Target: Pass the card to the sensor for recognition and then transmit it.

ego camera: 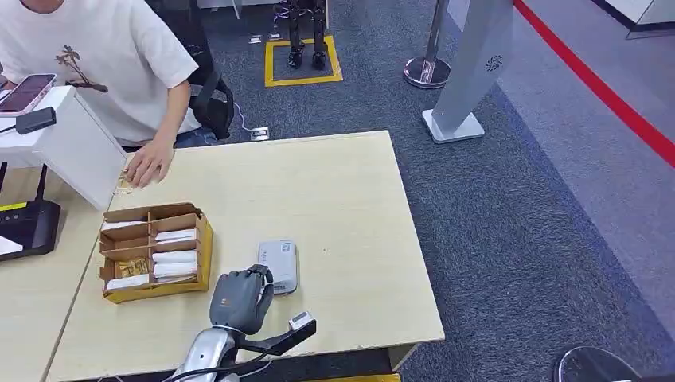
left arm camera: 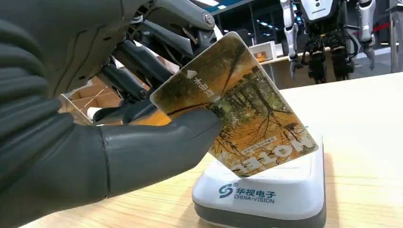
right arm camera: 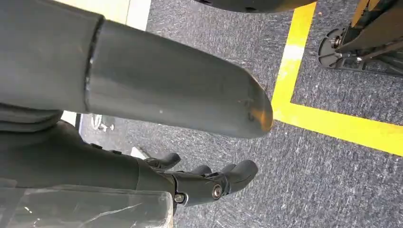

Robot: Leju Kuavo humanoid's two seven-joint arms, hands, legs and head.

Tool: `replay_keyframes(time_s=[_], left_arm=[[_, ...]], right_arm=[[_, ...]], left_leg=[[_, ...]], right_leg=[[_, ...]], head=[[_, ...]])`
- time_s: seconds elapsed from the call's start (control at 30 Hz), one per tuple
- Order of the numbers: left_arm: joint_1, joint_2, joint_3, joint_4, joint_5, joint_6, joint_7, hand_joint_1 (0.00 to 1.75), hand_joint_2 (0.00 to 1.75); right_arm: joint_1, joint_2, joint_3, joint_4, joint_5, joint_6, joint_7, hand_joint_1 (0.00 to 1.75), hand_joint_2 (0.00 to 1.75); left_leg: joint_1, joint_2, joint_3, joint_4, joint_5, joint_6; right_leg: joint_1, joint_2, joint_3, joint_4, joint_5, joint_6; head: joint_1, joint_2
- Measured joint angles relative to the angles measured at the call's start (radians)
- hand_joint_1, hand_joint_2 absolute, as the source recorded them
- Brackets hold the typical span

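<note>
Card (left arm camera: pixel 237 109) with an autumn-forest print, pinched between thumb and dark fingers of the left hand (ego camera: pixel 241 298), tilted, its lower edge hovering just above or perhaps brushing the top of the sensor (left arm camera: pixel 266 190); contact not quite decidable from the left wrist view. Sensor a white-and-grey reader pad with a blue logo, lying flat on the pale wooden surface (ego camera: pixel 350 207), at lower centre of the head view, its lower left corner covered there by the hand. Just left of it in that frame, a cardboard divider box (ego camera: pixel 155 251) with more white cards in its compartments. Further out, at upper left, a person's hand (ego camera: pixel 149 165) resting on the surface near a white box, well apart from the reader.

Right hand (right arm camera: pixel 209 183) hanging over grey carpet and a yellow floor line (right arm camera: pixel 332 121), fingers open, holding nothing.

Judged progress: card already taken up and brought to the reader, so the recognition step looks to be in hand, or at its very start. Whether the reader has registered the card, not shown. Left to do, by the task wording: finish the read, then lift the card away and pass it on, probably toward the person at upper left, though the receiver is only a guess.
</note>
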Motion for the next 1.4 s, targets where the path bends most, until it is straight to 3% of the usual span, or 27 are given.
replay_keyframes(time_s=[0.33, 0.8, 1.13, 1.4], left_arm=[[-0.006, 0.01, 0.0, -0.02, -0.002, 0.009, 0.003, 1.75, 1.75], [-0.117, 0.096, 0.107, -0.138, 0.003, 0.023, 0.019, 1.75, 1.75], [-0.286, 0.208, 0.258, -0.159, 0.032, 0.011, 0.021, 1.75, 1.75], [-0.412, 0.314, 0.372, -0.085, 0.01, -0.029, 0.021, 1.75, 1.75]], right_arm=[[0.0, 0.0, 0.0, 0.0, 0.004, 0.002, -0.001, 0.0, 0.0], [0.0, 0.0, 0.0, 0.0, 0.037, 0.003, -0.007, 0.0, 0.0], [-0.008, 0.0, 0.0, 0.0, 0.059, 0.011, -0.003, 0.0, 0.0], [-0.012, 0.0, 0.0, 0.0, 0.057, 0.017, 0.003, 0.0, 0.0]], left_leg=[[0.0, 0.0, 0.0, 0.0, 0.0, 0.0], [0.0, 0.0, 0.0, 0.0, 0.001, 0.0], [0.001, 0.0, 0.0, 0.0, 0.001, 0.0], [0.002, 0.0, 0.0, 0.0, 0.002, -0.001]], right_leg=[[0.0, 0.0, 0.0, 0.0, 0.0, 0.0], [0.0, 0.0, 0.0, 0.001, 0.0, 0.0], [0.001, 0.0, 0.0, 0.001, 0.0, 0.0], [0.002, 0.001, 0.0, 0.001, 0.0, -0.001]], head=[[0.0, 0.0], [0.0, 0.0], [0.001, 0.0], [0.001, 0.0]])
